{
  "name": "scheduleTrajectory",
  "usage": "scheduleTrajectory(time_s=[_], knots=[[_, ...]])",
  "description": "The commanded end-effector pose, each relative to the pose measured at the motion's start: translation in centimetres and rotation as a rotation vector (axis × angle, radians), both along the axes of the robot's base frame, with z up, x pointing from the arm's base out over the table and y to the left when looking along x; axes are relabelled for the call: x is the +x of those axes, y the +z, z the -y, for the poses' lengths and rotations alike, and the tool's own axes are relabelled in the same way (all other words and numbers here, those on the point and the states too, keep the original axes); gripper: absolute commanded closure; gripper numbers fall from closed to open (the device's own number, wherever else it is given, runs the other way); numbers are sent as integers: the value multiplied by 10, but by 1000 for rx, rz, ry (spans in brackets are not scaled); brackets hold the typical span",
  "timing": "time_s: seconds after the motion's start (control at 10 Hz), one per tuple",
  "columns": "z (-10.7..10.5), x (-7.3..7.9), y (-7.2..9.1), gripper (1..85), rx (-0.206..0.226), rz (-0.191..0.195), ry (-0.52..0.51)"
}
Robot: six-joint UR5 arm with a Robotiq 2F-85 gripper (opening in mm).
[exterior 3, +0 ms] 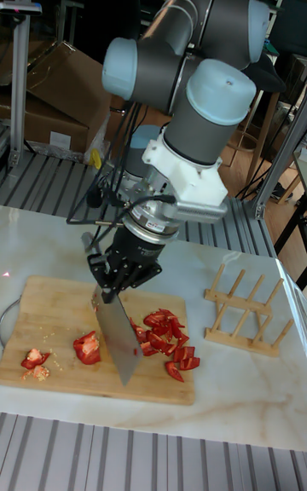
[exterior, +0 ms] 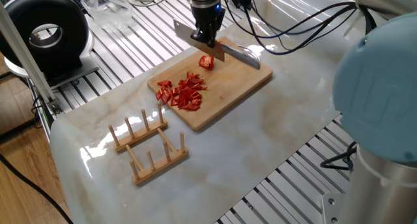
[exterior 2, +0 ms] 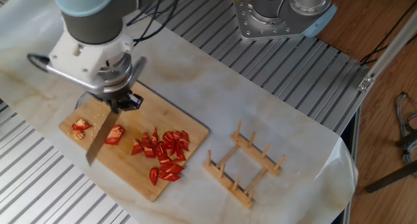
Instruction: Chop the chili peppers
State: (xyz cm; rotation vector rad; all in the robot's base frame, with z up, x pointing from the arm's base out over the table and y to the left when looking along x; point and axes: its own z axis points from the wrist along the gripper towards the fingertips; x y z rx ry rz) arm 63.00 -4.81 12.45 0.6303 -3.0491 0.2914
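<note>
Chopped chili peppers (exterior: 184, 92) lie in a red pile on the wooden cutting board (exterior: 225, 90). A larger chunk (exterior: 206, 62) sits apart from the pile, with small bits (exterior 2: 81, 125) beyond it near the board's end. My gripper (exterior: 207, 38) is shut on a knife (exterior 2: 101, 138) at the joint of blade and handle. The blade slants down beside the larger chunk (exterior 2: 115, 134), between it and the small bits. In the tall fixed view the gripper (exterior 3: 119, 274) hangs over the board (exterior 3: 51, 303), with the blade (exterior 3: 115, 329) just right of the chunk (exterior 3: 87, 346) and left of the pile (exterior 3: 166, 333).
A wooden peg rack (exterior: 146, 146) stands on the marble top beside the board. A black round device (exterior: 49, 32) and a plastic bag (exterior: 107, 2) sit on the slotted metal table behind. My own robot base (exterior 2: 283, 12) stands at the back.
</note>
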Motion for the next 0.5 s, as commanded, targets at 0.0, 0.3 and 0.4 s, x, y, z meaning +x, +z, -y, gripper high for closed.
scheduleTrajectory(time_s=[0.0,0.3,0.4], knots=[[2,20,-7,843,7,-13,237],[15,24,-5,843,-42,-10,246],[17,24,-5,843,-47,-11,252]])
